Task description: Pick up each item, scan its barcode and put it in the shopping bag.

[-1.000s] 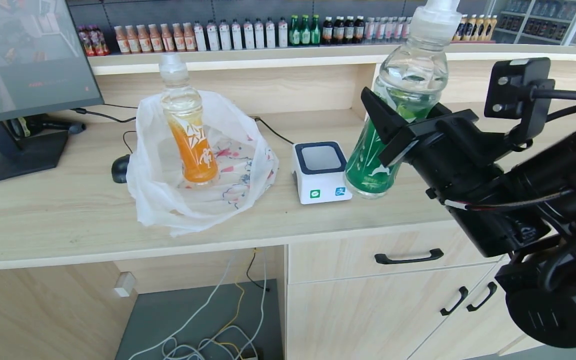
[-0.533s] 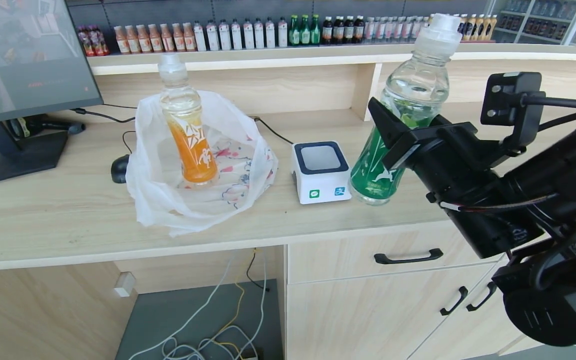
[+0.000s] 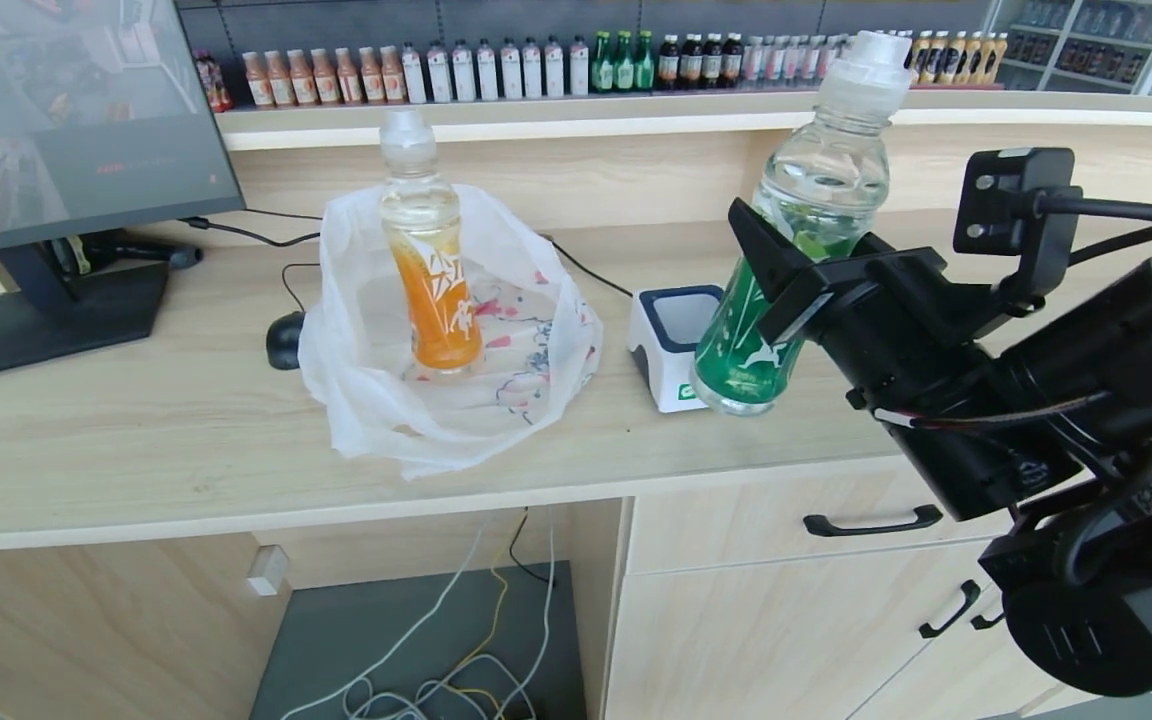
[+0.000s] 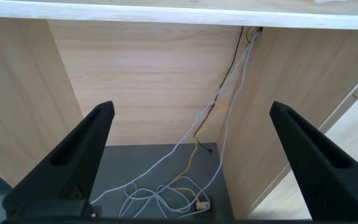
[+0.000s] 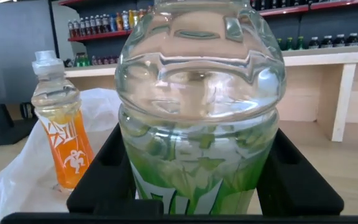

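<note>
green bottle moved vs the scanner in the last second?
Yes. The green bottle moved toward the robot's left: it hung beside the scanner, and now its base overlaps the scanner's right part. The camera shifted too.

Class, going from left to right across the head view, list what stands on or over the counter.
The monitor → mouse → orange bottle, standing in the shopping bag → scanner → green bottle, held in the right pincer.
</note>
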`<state>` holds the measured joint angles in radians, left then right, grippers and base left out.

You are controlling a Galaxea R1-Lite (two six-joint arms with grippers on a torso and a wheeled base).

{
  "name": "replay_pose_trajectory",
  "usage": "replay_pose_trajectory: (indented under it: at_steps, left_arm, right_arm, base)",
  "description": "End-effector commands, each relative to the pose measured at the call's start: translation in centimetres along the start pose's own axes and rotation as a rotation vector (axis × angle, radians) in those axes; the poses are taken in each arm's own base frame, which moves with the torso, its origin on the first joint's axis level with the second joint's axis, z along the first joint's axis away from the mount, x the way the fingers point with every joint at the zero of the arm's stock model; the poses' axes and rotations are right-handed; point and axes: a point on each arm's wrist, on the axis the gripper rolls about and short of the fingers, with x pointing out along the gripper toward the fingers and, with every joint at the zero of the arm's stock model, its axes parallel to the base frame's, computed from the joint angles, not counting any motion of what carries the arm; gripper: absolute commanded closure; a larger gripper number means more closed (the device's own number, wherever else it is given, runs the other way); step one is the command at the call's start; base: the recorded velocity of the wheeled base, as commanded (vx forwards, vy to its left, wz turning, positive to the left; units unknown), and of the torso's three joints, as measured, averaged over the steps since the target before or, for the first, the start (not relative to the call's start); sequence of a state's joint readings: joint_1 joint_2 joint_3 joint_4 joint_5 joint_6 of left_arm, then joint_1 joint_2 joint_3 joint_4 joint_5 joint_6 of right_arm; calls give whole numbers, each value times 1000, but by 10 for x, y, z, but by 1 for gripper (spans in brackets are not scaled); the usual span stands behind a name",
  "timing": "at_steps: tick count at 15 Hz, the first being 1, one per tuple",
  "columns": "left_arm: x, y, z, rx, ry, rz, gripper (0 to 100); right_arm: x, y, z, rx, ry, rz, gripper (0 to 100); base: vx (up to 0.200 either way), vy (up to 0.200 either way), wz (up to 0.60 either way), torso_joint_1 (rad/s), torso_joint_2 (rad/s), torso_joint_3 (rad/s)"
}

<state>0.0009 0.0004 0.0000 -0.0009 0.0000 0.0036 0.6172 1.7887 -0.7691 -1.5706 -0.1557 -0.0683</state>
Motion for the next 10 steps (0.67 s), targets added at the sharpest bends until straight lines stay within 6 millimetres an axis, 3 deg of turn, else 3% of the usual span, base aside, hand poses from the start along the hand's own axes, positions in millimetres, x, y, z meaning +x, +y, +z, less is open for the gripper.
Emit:
replay_pose_trajectory:
  at_steps: [1,10]
  left_arm:
    - [0,0,0,-1,-1,1,0]
    - [0,0,0,-1,-1,1,0]
  right_arm:
    - [0,-1,0,-2,2,-2,100]
    - [-3,-2,6,0,-9,-5,100]
  base:
    - [0,200,0,2,2,-2]
    - [0,200,0,0,1,0]
